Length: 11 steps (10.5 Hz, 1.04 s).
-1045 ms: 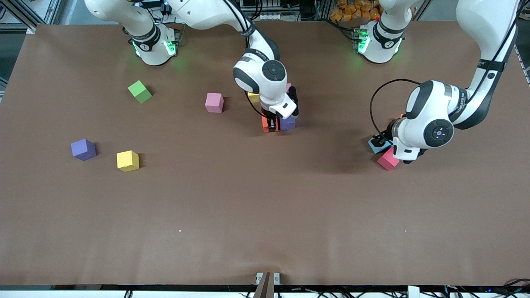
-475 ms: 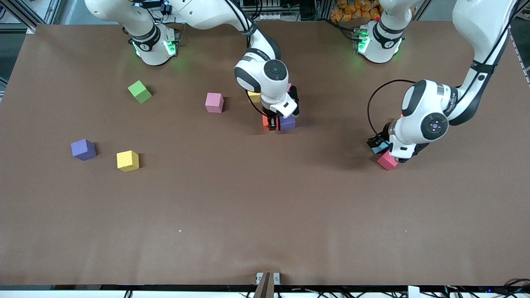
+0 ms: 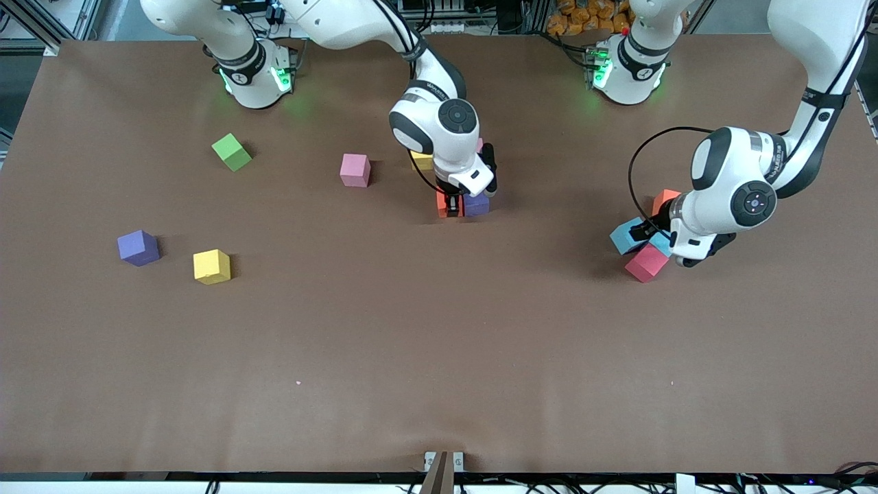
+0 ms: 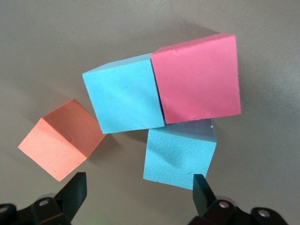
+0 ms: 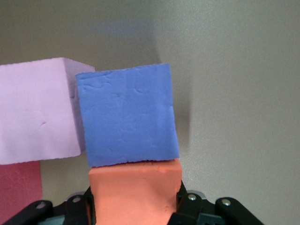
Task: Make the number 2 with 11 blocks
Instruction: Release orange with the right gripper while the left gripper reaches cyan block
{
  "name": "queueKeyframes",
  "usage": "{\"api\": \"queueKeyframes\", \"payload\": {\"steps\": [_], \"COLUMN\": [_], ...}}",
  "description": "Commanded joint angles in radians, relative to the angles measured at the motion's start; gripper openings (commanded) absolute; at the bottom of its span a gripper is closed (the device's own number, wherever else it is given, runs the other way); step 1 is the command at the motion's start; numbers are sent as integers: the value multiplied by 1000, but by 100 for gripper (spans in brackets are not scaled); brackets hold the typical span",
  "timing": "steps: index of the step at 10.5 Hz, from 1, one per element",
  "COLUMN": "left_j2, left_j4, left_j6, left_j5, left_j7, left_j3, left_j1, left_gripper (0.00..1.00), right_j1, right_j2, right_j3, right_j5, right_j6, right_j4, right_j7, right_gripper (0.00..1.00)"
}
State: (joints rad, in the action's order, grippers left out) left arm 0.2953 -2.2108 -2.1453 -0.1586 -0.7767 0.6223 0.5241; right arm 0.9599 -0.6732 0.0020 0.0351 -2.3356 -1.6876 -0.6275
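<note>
The right gripper is low at the table's middle, its fingers clamped on a small matte orange foam cube whose side touches a purple foam cube; a pale pink foam cube sits just beside the purple one. The left gripper hangs with jaws spread wide and empty over a cluster toward the left arm's end: two light blue foam cubes, a red foam cube and another orange foam cube.

Brown table; loose green cube, purple cube, yellow cube, pink cube on it.
</note>
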Motion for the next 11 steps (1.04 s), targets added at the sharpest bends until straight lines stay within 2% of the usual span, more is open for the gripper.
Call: {"api": "queueKeyframes", "payload": {"steps": [1, 4, 7, 11], "left_j2": [-28, -25, -22, -5], "left_j4": [-50, -78, -78, -78], "left_j6": [-71, -127, -139, -175], "left_j5": [-4, -4, -1, -1], "left_j7": [10, 10, 10, 8], "left_j3": [13, 13, 19, 19], "left_j1": [8, 8, 8, 8], "left_gripper": [100, 100, 100, 100], "right_j1": [13, 8, -3, -96], "right_j2": [-20, 7, 104, 254], "right_j3": [-5, -5, -5, -14], "right_j5": [-14, -14, -14, -14], "right_j6": [4, 18, 149, 313], "right_j4": [29, 26, 22, -4], "right_j7": [3, 0, 0, 12], "right_gripper": [100, 100, 100, 100]}}
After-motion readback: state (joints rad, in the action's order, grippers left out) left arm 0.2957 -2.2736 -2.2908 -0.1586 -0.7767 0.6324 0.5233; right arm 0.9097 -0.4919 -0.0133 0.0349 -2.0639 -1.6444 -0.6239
